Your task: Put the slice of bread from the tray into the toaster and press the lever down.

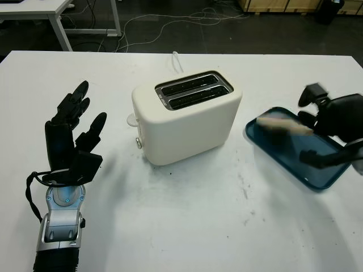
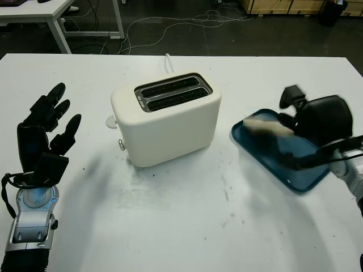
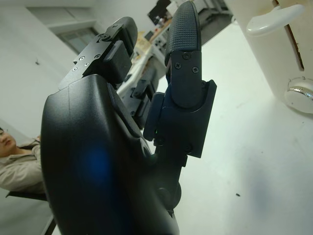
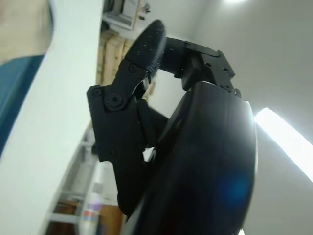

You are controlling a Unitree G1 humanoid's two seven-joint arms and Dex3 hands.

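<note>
Bread [image 1: 282, 123]: 1 slice, 1 tray [image 1: 317, 180], 1 toaster [image 1: 187, 116] w/ 2 slots

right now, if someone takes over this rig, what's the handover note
Left hand: open, raised above the table to the left of the toaster, holding nothing.
Right hand: at the blue tray, holding the slice of bread.
Slice of bread: just above the blue tray, at its far end, to the right of the toaster.
White toaster: mid-table, both slots empty, its lever on the end that faces the left hand.
Done: slice picked up.
Left: grasp the slice, drop it into a slot, press the lever down.
</note>
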